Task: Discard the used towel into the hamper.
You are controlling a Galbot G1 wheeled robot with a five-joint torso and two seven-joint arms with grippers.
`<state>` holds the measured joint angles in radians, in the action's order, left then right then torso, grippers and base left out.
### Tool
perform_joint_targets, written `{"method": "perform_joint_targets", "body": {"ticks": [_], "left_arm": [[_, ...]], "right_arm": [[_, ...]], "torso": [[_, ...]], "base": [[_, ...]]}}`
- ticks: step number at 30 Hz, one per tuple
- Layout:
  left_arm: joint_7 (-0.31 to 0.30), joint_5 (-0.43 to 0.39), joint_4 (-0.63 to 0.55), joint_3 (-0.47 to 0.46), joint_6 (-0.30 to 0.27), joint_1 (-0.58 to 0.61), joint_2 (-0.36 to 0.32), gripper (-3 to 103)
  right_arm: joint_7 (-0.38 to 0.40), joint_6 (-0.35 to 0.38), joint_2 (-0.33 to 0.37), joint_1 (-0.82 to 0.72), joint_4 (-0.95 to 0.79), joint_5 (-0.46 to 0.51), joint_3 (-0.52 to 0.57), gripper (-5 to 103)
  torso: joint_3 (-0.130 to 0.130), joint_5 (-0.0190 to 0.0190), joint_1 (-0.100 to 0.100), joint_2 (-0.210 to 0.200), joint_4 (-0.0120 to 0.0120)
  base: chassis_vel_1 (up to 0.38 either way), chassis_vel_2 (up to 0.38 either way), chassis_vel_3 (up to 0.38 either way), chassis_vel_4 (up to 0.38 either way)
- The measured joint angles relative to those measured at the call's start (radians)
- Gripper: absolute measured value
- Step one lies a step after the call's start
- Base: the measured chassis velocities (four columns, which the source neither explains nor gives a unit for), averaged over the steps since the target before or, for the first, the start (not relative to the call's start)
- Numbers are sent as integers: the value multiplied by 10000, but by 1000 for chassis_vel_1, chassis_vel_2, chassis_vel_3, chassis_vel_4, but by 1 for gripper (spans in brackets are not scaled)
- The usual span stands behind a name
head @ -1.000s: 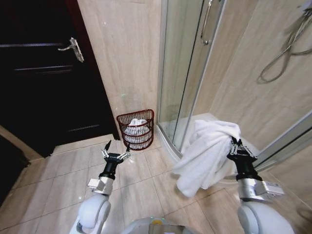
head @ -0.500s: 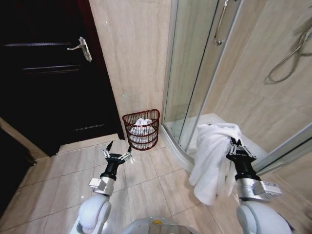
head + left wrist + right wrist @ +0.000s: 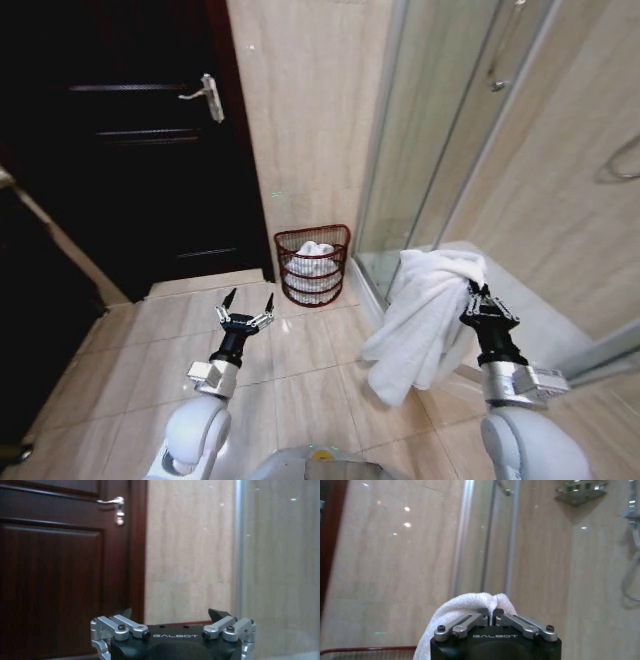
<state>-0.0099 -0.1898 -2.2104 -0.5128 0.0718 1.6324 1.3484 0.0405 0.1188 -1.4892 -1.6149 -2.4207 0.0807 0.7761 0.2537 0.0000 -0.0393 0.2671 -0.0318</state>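
A white towel (image 3: pixel 420 315) hangs in folds from my right gripper (image 3: pixel 481 300), which is shut on its top edge; the right wrist view shows the fingers pinched on the towel (image 3: pixel 460 615). The hamper (image 3: pixel 313 265), a dark reddish wire basket with white cloth inside, stands on the floor against the tiled wall, ahead and left of the towel. Its red rim (image 3: pixel 365 650) shows low in the right wrist view. My left gripper (image 3: pixel 244 303) is open and empty, held low over the floor tiles short of the hamper; its spread fingers (image 3: pixel 220 617) face the door and wall.
A dark wooden door (image 3: pixel 130 150) with a silver handle (image 3: pixel 205 95) stands left of the hamper. The glass shower enclosure (image 3: pixel 450 150) with its raised curved base (image 3: pixel 375 290) lies to the right. Beige floor tiles (image 3: pixel 300 390) stretch between me and the hamper.
The whole view has shifted rightward, so the camera turned left; the hamper now sits nearer the middle. The towel still hangs from my right gripper and swings. My left gripper stays open.
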Motion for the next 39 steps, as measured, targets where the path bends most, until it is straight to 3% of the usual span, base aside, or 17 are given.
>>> {"method": "perform_joint_targets", "body": {"ticks": [6,39], "left_arm": [[-123,-128,230,-32,354,-89,-62,100],[-174,35,19,310,224,-145,-58,100]], "right_arm": [[-26,15,-23,38,36,-59,-41,3],[-113,61,-6,28,-53,-126,-96,3]], "torso": [[-19,0,22,-46,2],[-7,0,16,-30,5]], "base": [[106,105,97,97],[3,3,3,4]]}}
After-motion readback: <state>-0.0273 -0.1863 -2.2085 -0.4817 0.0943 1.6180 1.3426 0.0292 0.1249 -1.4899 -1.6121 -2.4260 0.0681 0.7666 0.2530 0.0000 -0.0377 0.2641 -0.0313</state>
